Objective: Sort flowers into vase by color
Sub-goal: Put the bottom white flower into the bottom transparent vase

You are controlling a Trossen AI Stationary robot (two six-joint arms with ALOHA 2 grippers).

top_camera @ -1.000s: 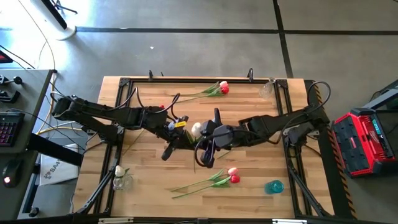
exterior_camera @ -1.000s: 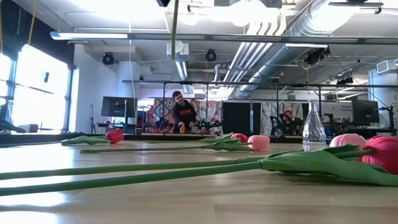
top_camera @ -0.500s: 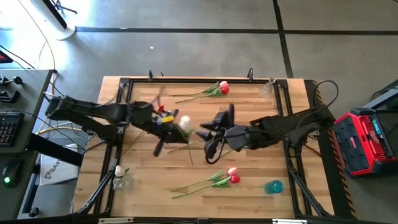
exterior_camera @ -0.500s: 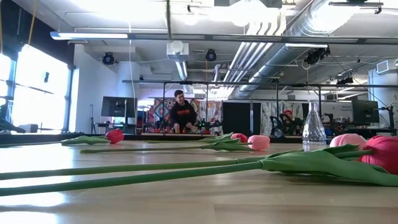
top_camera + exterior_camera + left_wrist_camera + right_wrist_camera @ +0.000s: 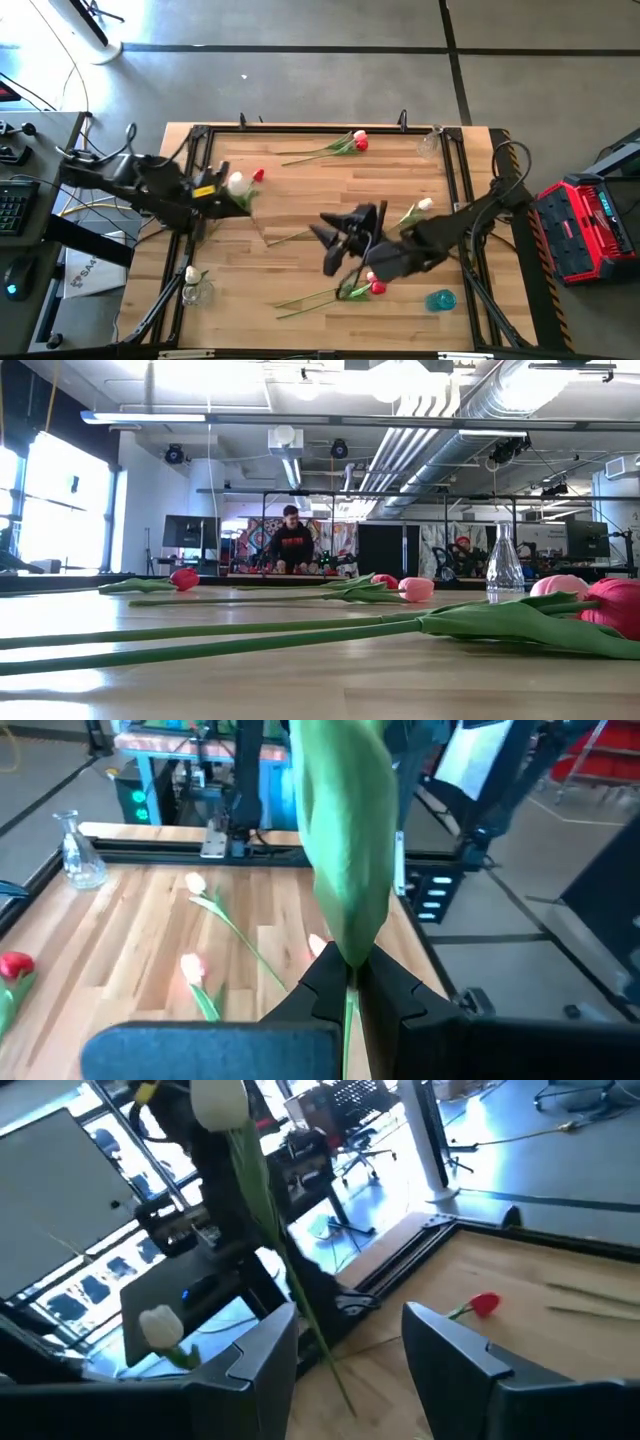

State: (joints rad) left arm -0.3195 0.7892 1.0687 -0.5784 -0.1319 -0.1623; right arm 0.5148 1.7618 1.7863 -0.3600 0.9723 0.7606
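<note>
Your right gripper (image 5: 335,240) waits mid-table with fingers wide, holding nothing. Farther off, your left gripper (image 5: 228,195) pinches the white tulip (image 5: 238,183) by its thin stem. It could slip or swing and miss the small vase (image 5: 196,290).

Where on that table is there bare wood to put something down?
The widest bare wood lies mid-table, between the red and pink tulips along the far edge and the right gripper. The near edge is crowded: two tulips, the blue vase and a clear vase.
</note>
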